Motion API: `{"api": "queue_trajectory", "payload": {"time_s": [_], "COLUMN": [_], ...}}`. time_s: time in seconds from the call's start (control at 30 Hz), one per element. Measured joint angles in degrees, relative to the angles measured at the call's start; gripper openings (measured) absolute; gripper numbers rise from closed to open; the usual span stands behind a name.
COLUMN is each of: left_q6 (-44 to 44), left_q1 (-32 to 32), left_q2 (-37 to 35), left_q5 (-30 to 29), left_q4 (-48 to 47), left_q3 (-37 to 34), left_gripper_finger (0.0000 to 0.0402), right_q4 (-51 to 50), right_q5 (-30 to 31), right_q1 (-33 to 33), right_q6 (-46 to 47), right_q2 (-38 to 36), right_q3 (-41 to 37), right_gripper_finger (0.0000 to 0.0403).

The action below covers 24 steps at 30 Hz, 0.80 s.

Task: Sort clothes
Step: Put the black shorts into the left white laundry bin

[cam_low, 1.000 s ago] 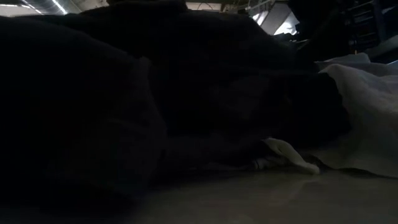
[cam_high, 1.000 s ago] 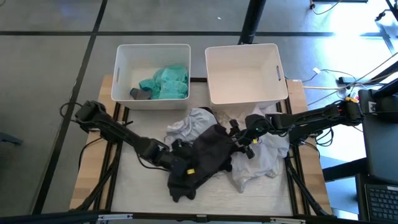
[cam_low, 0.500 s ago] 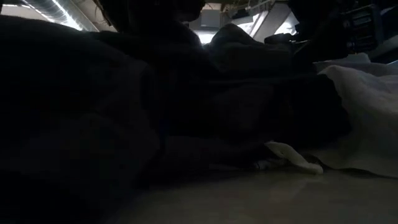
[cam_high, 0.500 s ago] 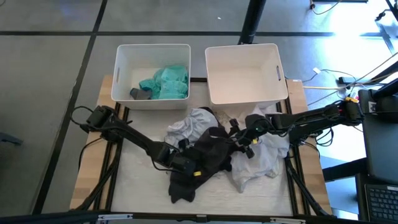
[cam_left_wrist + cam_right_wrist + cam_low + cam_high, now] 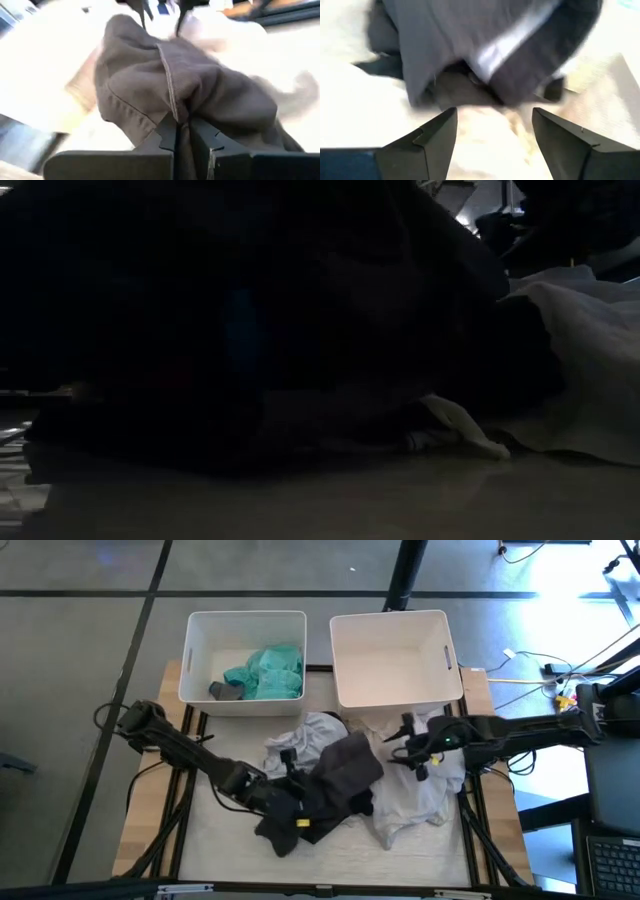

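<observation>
Freed by the spread right hand [image 5: 404, 744], dark grey garment [image 5: 325, 790] trails diagonally from the pinching left hand [image 5: 290, 802].

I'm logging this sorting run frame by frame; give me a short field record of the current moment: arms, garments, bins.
left gripper: shut on the dark grey garment, at the front of the pile
right gripper: open, over the light grey garment, holding nothing
left bin: holds the teal garment and a small grey sock
right bin: no clothes visible inside
pile: a white garment lies beside the dark grey one on the table
low view: mostly blocked by dark fabric
</observation>
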Motion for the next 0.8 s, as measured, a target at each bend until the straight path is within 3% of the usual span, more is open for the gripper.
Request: {"api": "queue_trajectory", "payload": {"time_s": [0.23, 0.47, 0.63, 0.8], "left_q6": [13.43, 40.84, 54.45, 61.64], "left_q1": [0.49, 0.77, 2.2, 6.02], "left_q2": [-5.42, -10.55, -13.53, -15.68], "left_q5": [-4.7, -5.13, -5.15, -4.11], "left_q4": [5.86, 28.7, 38.66, 44.69], "left_q3": [1.38, 1.47, 1.47, 1.47], "left_gripper_finger": [0.0013, 0.002, 0.0015, 0.0021], "right_q4": [-3.17, -3.62, -3.51, -3.19], "right_q5": [8.59, 14.91, 15.94, 15.92], "right_q1": [0.0, 0.0, 0.0, 0.0], "right_q6": [-0.16, -4.05, -4.5, -4.49], "right_q2": [-3.54, -2.3, -0.85, 0.68], "right_q3": [0.0, -0.02, -0.02, -0.02], "right_gripper_finger": [0.0259, 0.0259, 0.0259, 0.0259]}}
